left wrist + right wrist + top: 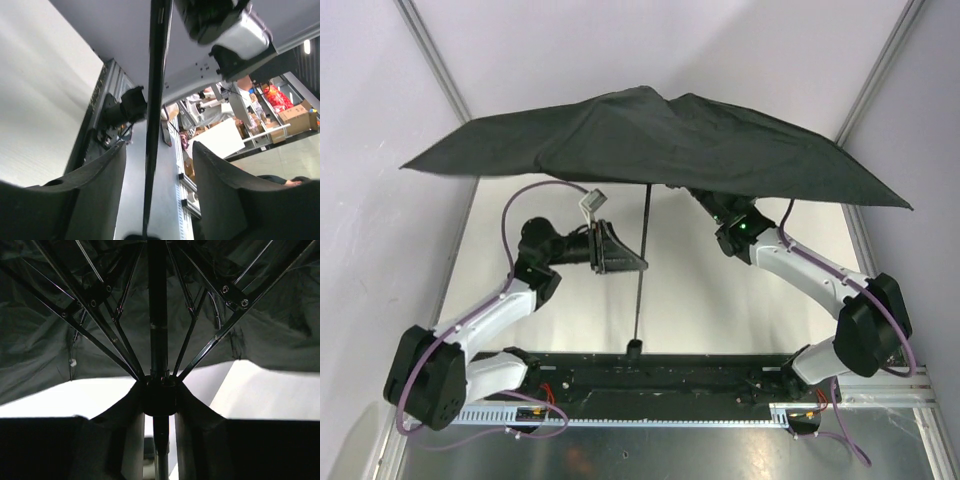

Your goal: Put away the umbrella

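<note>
The black umbrella is open, its canopy spread wide above the table. Its thin shaft runs down to the small handle near the arm bases. My left gripper is open beside the shaft at mid-height. In the left wrist view the shaft passes between the spread fingers of the left gripper without touching them. My right gripper reaches under the canopy and is shut on the umbrella's sliding hub, where the ribs meet. From above the canopy hides its fingertips.
The white table is bordered by metal rails left and right. A black bar with the arm bases runs along the near edge. The right arm's wrist sits just under the canopy's front edge.
</note>
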You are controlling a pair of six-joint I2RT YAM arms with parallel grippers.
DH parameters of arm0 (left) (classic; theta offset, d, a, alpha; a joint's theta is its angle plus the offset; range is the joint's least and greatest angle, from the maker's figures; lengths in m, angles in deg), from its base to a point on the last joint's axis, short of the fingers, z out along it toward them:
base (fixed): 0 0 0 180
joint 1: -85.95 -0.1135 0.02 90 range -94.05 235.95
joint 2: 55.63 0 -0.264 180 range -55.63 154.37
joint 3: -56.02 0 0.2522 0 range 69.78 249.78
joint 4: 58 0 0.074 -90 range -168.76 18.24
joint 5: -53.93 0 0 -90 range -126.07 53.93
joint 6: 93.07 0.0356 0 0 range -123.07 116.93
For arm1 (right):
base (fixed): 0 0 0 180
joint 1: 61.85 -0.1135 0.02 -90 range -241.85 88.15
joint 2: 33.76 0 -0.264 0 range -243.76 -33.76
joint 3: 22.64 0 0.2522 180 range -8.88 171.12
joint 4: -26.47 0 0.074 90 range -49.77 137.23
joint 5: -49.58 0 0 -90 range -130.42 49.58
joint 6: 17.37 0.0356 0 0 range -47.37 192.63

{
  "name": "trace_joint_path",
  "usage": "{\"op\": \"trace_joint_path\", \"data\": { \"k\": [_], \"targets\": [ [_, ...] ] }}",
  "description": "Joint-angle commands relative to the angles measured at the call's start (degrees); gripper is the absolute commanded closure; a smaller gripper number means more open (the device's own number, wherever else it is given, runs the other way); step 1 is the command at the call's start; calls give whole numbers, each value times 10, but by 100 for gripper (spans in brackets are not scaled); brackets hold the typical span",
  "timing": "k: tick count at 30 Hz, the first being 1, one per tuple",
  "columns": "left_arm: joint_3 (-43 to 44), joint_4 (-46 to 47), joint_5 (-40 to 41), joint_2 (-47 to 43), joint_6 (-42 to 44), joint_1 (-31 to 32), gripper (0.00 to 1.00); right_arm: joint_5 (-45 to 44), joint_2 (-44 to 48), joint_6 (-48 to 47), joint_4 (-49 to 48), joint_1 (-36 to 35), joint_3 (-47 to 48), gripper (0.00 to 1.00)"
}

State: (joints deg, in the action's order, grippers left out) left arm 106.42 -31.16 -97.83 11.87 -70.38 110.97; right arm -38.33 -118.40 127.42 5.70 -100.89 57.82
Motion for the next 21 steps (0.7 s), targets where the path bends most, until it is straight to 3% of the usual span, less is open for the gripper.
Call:
{"op": "trace_joint_path", "data": {
  "k": [1, 4, 7, 9, 13, 15, 19, 21],
  "targets": [
    [-69, 1, 19, -66, 33, 29, 37, 20, 47, -24, -26, 30, 20, 100],
    [-113, -20, 54, -93, 47, 70, 31, 21, 49, -19, -48, 41, 21, 100],
    [-125, -25, 92, -92, 53, 116, 36, 25, 44, -1, -64, 54, 30, 100],
    [-116, -29, 107, -80, 55, 131, 48, 32, 41, 9, -63, 62, 42, 100],
    [-67, -41, 83, -30, 64, 131, 92, 46, 41, 8, -38, 70, 70, 100],
    [-30, -45, 53, -3, 64, 114, 98, 64, 40, 5, -7, 76, 84, 100],
    [45, -48, 30, 9, 46, 34, 100, 57, 62, -51, 143, 52, 79, 100],
    [80, -49, 38, 7, 43, 5, 100, 49, 68, -42, 128, 4, 12, 100]
  ]
}}
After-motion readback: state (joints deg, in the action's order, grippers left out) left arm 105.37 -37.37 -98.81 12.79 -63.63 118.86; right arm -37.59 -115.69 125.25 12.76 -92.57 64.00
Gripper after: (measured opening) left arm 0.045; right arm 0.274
